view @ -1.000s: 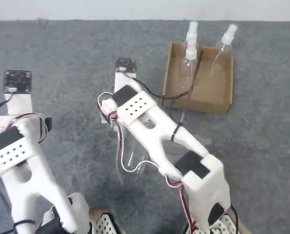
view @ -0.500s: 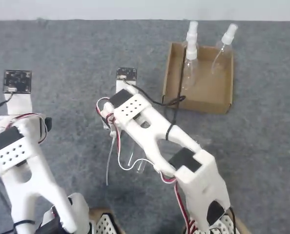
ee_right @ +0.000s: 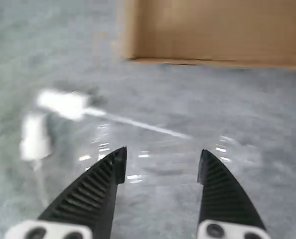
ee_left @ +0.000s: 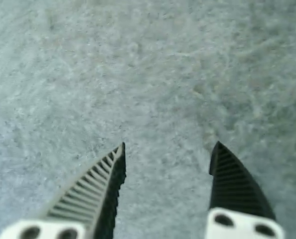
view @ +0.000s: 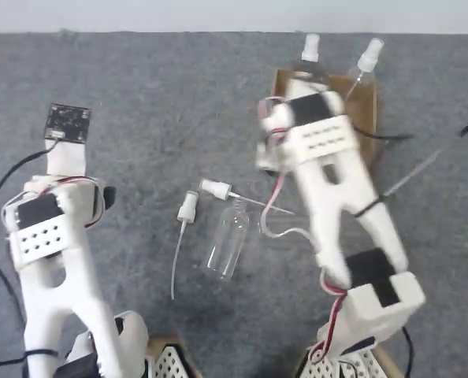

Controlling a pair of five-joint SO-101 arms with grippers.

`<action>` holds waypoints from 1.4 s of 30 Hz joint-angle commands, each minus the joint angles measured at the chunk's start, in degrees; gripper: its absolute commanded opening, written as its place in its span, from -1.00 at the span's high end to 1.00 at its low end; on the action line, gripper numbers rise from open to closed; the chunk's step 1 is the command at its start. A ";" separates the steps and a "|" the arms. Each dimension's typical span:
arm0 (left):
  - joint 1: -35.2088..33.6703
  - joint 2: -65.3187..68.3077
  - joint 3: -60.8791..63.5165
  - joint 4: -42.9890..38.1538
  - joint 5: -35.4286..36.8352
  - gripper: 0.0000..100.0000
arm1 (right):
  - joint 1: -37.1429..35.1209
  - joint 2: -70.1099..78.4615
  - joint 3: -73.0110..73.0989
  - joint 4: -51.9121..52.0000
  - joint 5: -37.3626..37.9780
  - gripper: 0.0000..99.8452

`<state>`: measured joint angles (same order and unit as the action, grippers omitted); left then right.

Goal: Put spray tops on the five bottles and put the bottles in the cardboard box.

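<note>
We see two capped bottles [view: 311, 49] [view: 368, 57] in the cardboard box [view: 366, 98], upper right.
Both jaws gape empty; an uncapped bottle [view: 228, 244] lies mid-frame.

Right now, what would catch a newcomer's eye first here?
A capless clear bottle lies on its side in the middle of the grey carpet, two loose spray tops beside its neck. Farther back, capped bottles stand in the cardboard box, and the right gripper hangs open, pointed toward the lying bottle.
</note>
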<state>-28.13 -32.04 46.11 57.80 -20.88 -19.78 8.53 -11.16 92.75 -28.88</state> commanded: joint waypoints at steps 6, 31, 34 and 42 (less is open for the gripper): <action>1.67 -1.49 -0.22 0.35 0.70 0.51 | 3.21 -16.57 23.82 -15.60 -6.07 0.64; 5.27 -1.32 1.27 -0.09 2.81 0.51 | 0.22 -16.57 39.74 -28.53 -28.22 0.39; 6.42 -1.41 1.27 -0.09 4.04 0.51 | 0.66 -14.99 39.12 -28.35 -27.96 0.39; 7.21 -1.41 1.19 -0.09 4.13 0.51 | 3.12 -9.27 39.38 -28.53 -23.03 0.56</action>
<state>-21.19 -32.04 47.87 57.80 -17.27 -18.55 -1.58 29.19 64.97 -56.04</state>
